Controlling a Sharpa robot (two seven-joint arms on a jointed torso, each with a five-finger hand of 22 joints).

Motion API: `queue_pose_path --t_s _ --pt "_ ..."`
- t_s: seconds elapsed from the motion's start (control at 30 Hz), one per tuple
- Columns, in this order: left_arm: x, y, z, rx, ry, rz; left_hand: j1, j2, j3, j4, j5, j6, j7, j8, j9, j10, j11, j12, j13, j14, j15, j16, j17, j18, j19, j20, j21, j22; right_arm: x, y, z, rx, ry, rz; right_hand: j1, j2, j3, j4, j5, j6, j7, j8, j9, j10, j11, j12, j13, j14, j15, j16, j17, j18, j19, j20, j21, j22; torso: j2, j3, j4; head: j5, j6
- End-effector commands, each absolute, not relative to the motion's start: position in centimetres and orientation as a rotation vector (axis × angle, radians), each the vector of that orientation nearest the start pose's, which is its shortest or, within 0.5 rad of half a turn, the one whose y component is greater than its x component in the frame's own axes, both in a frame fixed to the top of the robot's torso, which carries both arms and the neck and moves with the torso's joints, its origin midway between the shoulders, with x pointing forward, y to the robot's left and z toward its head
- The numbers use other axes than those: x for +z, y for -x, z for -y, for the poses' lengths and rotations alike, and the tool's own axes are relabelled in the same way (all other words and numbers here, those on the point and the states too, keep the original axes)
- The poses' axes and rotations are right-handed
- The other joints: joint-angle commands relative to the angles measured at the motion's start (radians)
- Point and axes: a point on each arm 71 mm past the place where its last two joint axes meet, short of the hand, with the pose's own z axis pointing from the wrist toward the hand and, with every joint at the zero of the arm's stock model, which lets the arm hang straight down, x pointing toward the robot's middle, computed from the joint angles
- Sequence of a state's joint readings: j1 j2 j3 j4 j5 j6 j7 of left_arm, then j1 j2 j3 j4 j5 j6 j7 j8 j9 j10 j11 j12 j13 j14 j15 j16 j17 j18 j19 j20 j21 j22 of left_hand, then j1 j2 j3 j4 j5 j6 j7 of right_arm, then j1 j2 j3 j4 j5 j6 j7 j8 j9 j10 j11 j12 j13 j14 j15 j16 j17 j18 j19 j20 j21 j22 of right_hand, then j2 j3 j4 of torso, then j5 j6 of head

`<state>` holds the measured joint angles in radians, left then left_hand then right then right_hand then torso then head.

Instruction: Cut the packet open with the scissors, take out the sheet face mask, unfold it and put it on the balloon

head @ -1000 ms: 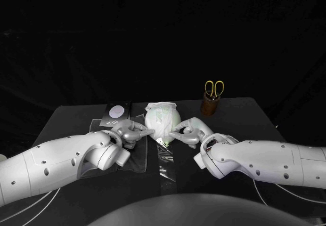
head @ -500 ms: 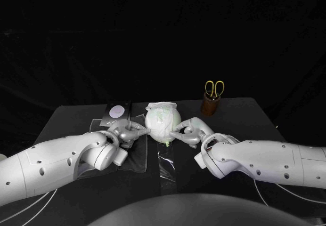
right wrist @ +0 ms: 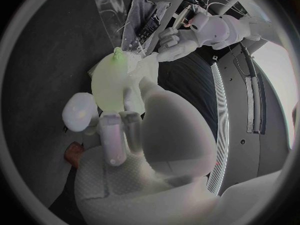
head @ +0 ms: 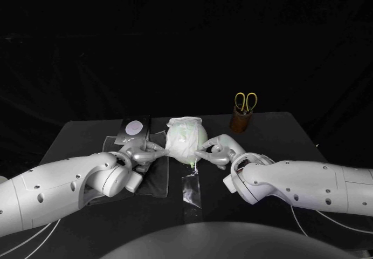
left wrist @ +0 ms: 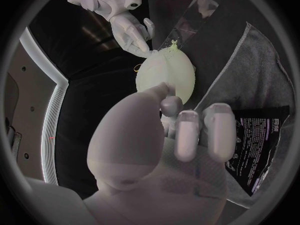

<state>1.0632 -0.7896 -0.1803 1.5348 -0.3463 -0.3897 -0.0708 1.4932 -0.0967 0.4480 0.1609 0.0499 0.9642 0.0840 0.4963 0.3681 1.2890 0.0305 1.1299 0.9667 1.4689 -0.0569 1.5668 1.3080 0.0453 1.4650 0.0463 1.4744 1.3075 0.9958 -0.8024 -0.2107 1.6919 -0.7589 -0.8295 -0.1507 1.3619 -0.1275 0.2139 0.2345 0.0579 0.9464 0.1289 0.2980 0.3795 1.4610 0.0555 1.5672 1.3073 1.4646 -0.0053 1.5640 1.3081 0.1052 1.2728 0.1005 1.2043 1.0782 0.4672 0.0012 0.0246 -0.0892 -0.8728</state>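
One balloon (head: pixel 185 147) (mask (head: pixel 184 123) atop) between left hand (head: pixel 146 152) and right hand (head: pixel 216 151)

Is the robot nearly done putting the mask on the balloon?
Nearly. Done: the scissors stand in their holder, the packet lies aside, and the mask drapes over the balloon. In hand: the left hand pulls the mask's edge out off the balloon and the right hand touches the mask at the balloon's side. Left: probably smoothing it and letting go.

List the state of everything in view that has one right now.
balloon: inflated.
sheet mask: out, draped over the balloon.
packet: lying flat, untouched.
scissors: standing in the holder, handles up.
left hand: pinching the mask's edge, pulled out off the balloon.
right hand: touching the balloon's opposite side; grip unclear.
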Motion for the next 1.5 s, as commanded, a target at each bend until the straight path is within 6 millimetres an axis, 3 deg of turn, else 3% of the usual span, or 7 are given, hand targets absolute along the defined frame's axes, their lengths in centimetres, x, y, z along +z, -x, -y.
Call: queue_pose_path --t_s 0.03,0.07,0.4,0.43,1.5 --pt "-31.2 -41.8 -18.0 -1.049 1.069 -2.129 -0.007 0.003 0.035 -0.031 -0.001 -0.004 0.002 0.005 0.092 0.031 -0.026 -0.004 -0.002 0.102 0.002 0.004 0.263 -0.006 0.007 -0.005 0.004 0.110 -31.0 -38.0 17.0 0.792 -0.795 -1.822 -0.002 0.007 -0.003 0.002 -0.005 0.005 0.003 0.000 -0.001 0.110 -0.003 0.004 0.264 0.106 -0.005 0.007 0.263 0.005 -0.005 -0.001 -0.004 0.001 0.000 0.0000 -0.0009 0.000 0.000" --pt "-31.2 -41.8 -17.9 -1.053 1.068 -2.135 -0.040 -0.012 0.083 -0.052 -0.001 -0.006 0.002 0.011 0.104 0.033 -0.025 -0.006 0.001 0.102 0.002 0.004 0.263 -0.006 0.007 -0.005 0.004 0.111 -31.0 -38.0 17.0 0.792 -0.795 -1.822 -0.002 0.007 -0.003 0.002 -0.005 0.005 0.003 0.000 -0.001 0.110 -0.003 0.004 0.264 0.106 -0.005 0.007 0.263 0.005 -0.005 -0.001 -0.004 0.001 0.000 0.0000 -0.0009 0.000 0.000" --pt "-31.2 -41.6 -17.9 -1.066 1.069 -2.145 -0.040 -0.012 0.083 -0.052 -0.001 -0.006 0.002 0.011 0.104 0.033 -0.025 -0.006 0.001 0.102 0.002 0.004 0.263 -0.006 0.007 -0.005 0.004 0.111 -31.0 -38.0 16.9 0.796 -0.793 -1.821 -0.001 0.008 -0.004 0.002 -0.005 0.005 0.002 -0.001 -0.002 0.110 -0.003 0.004 0.264 0.106 -0.005 0.007 0.263 0.005 -0.006 -0.002 -0.004 0.000 0.000 0.0004 -0.0018 -0.002 0.000" --pt "-31.2 -41.6 -17.9 -1.064 1.070 -2.142 -0.070 -0.020 0.120 -0.071 -0.001 -0.008 0.002 0.015 0.116 0.036 -0.025 -0.007 0.004 0.102 0.002 0.004 0.263 -0.006 0.007 -0.004 0.004 0.112 -31.0 -38.0 16.9 0.797 -0.792 -1.821 -0.001 0.008 -0.004 0.002 -0.005 0.005 0.002 -0.001 -0.002 0.110 -0.003 0.004 0.264 0.106 -0.005 0.007 0.263 0.005 -0.006 -0.002 -0.004 0.000 0.000 0.0003 -0.0019 -0.002 0.000" --pt "-31.2 -41.8 -18.5 -1.044 1.085 -2.114 -0.089 -0.023 0.145 -0.086 -0.001 -0.010 0.001 0.018 0.125 0.038 -0.026 -0.006 0.007 0.102 0.002 0.004 0.263 -0.006 0.008 -0.005 0.004 0.112 -30.3 -37.8 15.7 0.831 -0.689 -1.787 0.015 0.003 -0.005 -0.011 -0.005 0.006 0.002 -0.004 -0.004 0.110 -0.004 0.004 0.264 0.106 -0.007 0.007 0.263 0.004 -0.007 -0.003 -0.002 0.004 0.000 0.0003 -0.0010 -0.010 0.000"
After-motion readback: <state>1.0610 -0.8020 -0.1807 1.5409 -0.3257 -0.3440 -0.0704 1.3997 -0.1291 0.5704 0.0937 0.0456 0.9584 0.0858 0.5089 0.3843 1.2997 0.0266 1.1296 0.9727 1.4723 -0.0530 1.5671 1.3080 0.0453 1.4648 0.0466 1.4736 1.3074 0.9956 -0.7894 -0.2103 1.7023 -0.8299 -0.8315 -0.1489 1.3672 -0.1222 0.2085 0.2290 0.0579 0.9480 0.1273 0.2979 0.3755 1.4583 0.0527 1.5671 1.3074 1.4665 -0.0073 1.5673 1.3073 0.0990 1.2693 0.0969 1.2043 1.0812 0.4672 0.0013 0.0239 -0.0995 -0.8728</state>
